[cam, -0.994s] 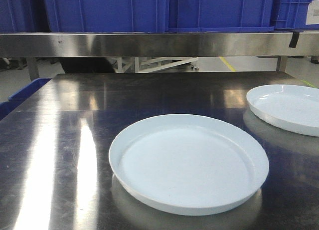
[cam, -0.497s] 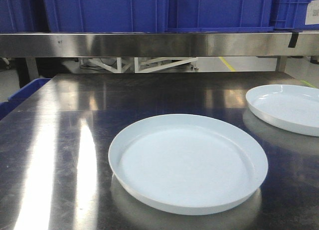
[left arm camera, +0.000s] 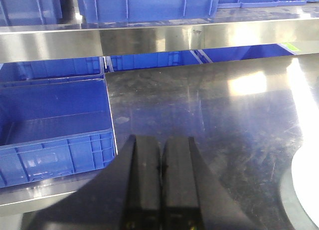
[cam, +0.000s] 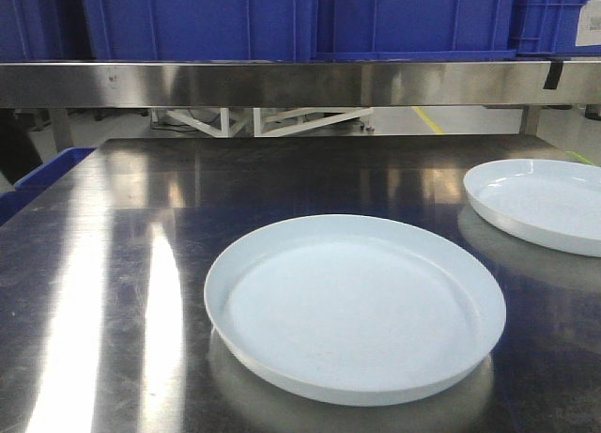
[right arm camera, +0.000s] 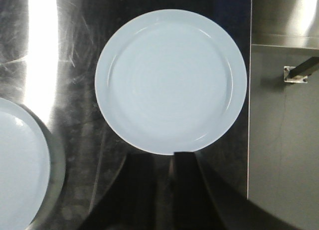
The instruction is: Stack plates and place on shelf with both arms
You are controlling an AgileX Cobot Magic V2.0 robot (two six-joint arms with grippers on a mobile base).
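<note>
Two pale bluish-white plates lie apart on the steel tabletop. One plate (cam: pixel 355 306) is near the front centre and the other plate (cam: pixel 540 203) is at the right edge. In the right wrist view my right gripper (right arm camera: pixel 163 154) hovers just short of the near rim of the right-hand plate (right arm camera: pixel 170 80). It is open by a narrow gap with nothing in it, and the other plate (right arm camera: pixel 20 160) shows at the left. My left gripper (left arm camera: pixel 160 155) is shut and empty over bare tabletop, with a plate's edge (left arm camera: pixel 306 190) at the lower right. The shelf (cam: pixel 282 84) spans the back.
Blue crates (cam: pixel 310 20) stand on the shelf. An open blue crate (left arm camera: pixel 50 125) sits lower, beside the table's left edge. The tabletop ends just right of the right-hand plate, at the table's right edge (right arm camera: pixel 249 90), with grey floor beyond.
Both plates lie where they were. A dark shape behind the table, under the shelf beam, has drifted to the left.
</note>
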